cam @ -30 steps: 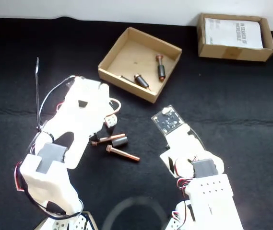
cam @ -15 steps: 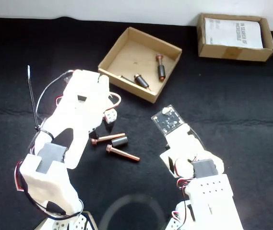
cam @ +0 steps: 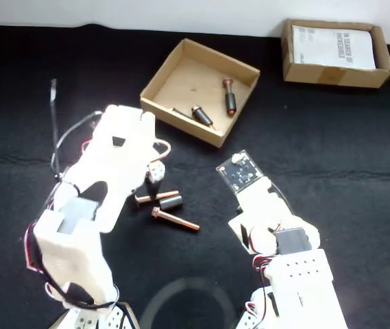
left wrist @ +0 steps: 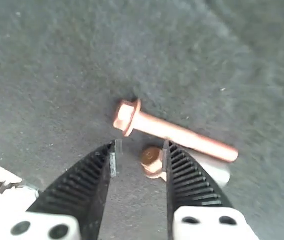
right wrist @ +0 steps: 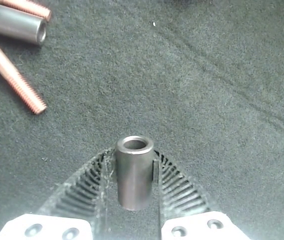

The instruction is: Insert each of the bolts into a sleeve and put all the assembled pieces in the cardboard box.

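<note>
Two copper bolts (cam: pixel 157 197) (cam: pixel 175 220) and a grey sleeve (cam: pixel 171 202) lie loose on the black mat between the arms. My left gripper (cam: pixel 155 173) hangs open just above them. In the left wrist view my left gripper (left wrist: pixel 139 147) has one bolt's head (left wrist: pixel 151 161) between its fingers, and the other bolt (left wrist: pixel 174 132) lies just beyond the tips. My right gripper (right wrist: pixel 134 160) is shut on a second grey sleeve (right wrist: pixel 133 180), held with its bore facing outward. The cardboard box (cam: pixel 162 77) holds two assembled pieces (cam: pixel 230 96) (cam: pixel 202 115).
A second cardboard box (cam: pixel 297 68) with a printed sheet in it stands at the back right. The right arm's camera board (cam: pixel 239 171) sits right of the loose parts. A white surface borders the mat's far edge.
The left arm swung slightly away from the bolts and came back down over the nearer bolt's head, which shifted a little. The right arm has kept still.
</note>
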Robot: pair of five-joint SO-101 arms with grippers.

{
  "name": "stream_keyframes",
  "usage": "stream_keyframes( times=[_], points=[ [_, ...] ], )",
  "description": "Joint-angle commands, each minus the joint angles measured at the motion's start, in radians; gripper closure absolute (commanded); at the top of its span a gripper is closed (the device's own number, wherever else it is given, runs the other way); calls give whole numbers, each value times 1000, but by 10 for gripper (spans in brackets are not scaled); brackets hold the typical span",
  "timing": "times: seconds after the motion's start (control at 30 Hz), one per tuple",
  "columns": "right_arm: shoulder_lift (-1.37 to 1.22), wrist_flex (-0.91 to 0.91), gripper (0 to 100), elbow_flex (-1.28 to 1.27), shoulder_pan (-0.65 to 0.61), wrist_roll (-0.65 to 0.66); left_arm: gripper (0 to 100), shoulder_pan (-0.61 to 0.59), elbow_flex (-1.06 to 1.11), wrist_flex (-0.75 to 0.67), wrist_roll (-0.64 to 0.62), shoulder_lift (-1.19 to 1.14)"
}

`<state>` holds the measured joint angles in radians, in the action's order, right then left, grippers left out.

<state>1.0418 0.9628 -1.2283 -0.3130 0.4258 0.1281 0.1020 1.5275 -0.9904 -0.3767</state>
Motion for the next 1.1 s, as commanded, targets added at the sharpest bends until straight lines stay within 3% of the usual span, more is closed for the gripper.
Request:
stream_keyframes(
  times=[0.0,0.27,0.8,1.07],
  points=[
    [22,-12,991,2,8,5,853,-10,-64,-2,-8,-76],
    [24,-18,991,-38,4,9,854,5,-171,0,-9,-200],
    [-25,-39,991,-28,2,12,854,-61,-504,77,-8,-213],
    [-51,-51,991,-27,-8,12,854,-62,-513,92,-6,-213]
  ],
)
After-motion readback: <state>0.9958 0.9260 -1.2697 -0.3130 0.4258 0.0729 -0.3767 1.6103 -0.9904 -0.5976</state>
